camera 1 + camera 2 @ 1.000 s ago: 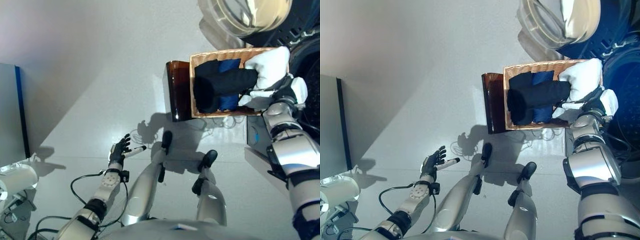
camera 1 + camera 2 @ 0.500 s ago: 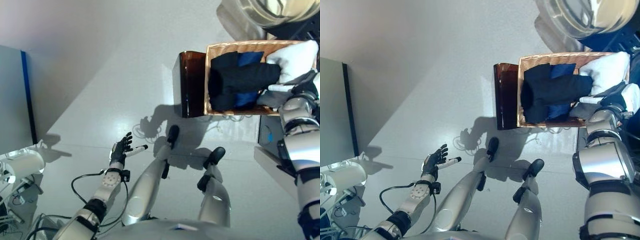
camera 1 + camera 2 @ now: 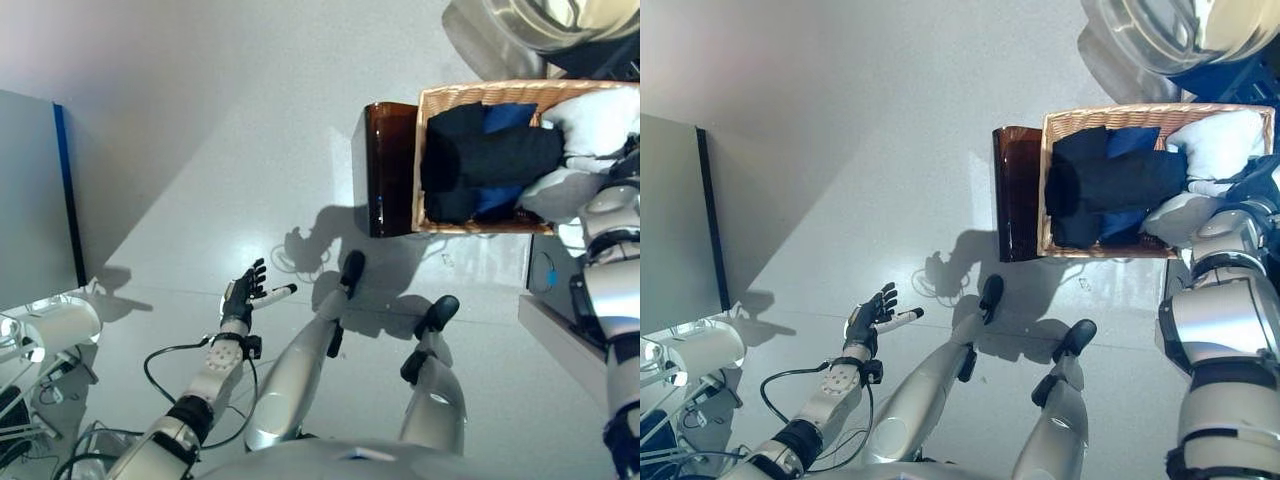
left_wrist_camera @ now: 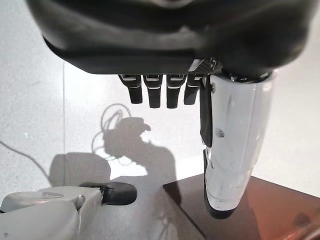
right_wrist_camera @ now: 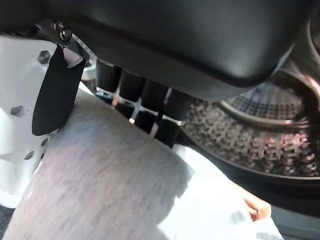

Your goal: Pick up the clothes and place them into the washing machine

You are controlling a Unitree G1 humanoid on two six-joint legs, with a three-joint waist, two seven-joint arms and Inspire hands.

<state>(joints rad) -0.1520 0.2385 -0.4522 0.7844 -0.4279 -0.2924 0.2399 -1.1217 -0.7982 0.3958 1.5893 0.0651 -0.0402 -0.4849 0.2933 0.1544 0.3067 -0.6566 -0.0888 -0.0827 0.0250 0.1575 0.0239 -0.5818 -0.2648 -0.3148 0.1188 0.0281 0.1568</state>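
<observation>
A shallow wicker basket [image 3: 424, 150] rests on a low dark brown box [image 3: 388, 170] beside the washing machine. It holds a black garment [image 3: 490, 160], a blue one [image 3: 506, 116] and a white cloth [image 3: 605, 118]. My right hand [image 3: 1258, 182] is at the basket's machine-side end, its fingers [image 5: 134, 98] curled on the grey-white cloth [image 5: 100, 175], with the machine's drum [image 5: 265, 115] just past them. The round glass door [image 3: 540, 20] stands open above the basket. My left hand [image 3: 240, 296] hangs low over the floor, open and empty; it also shows in the left wrist view [image 4: 160, 90].
A grey panel with a blue edge [image 3: 35, 200] stands at the left. A white cylinder [image 3: 55, 330] and loose gear lie at the lower left. The machine's white front [image 3: 550, 290] is at the lower right. Open grey floor lies between.
The whole picture has shifted, so the camera has moved. My right hand has stayed on the white cloth at the basket's end and drawn slightly toward the machine. The left hand has not moved.
</observation>
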